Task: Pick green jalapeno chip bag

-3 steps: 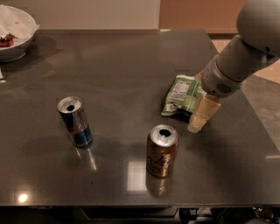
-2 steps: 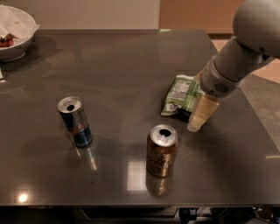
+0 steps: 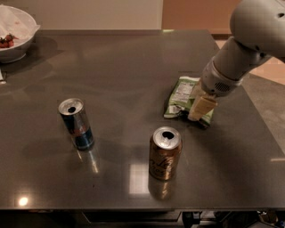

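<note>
Dark, glossy worktop (image 3: 133, 67) fills nearly the whole view, with a pale wall (image 3: 89, 13) and an orange-brown panel (image 3: 196, 13) behind its far edge.

We find the green jalapeno chip bag (image 3: 180, 95) lying on the right half of the worktop, not far from the right edge. Its white nutrition panel faces up, with crinkled green showing around it.

The end effector (image 3: 201, 109) is down at the right-hand part of the bag, its pale tip covering that side. It is about half open and closing, but we cannot tell whether it has any grip on the bag. The grey-white arm (image 3: 240, 49) enters from the upper right corner and slopes down and left to the end effector.

Nearest the bag, a brown can (image 3: 164, 153) stands upright toward the near edge, its top opened, apart from the bag. Farther left, a slimmer blue and silver can (image 3: 76, 124) also stands upright with an opened top, well apart from both the bag and the brown can.

At the far left corner sits a white bowl (image 3: 18, 49), partly cut off by the edge of the view, with something red inside. Bright reflections show on the worktop near its front edge.
</note>
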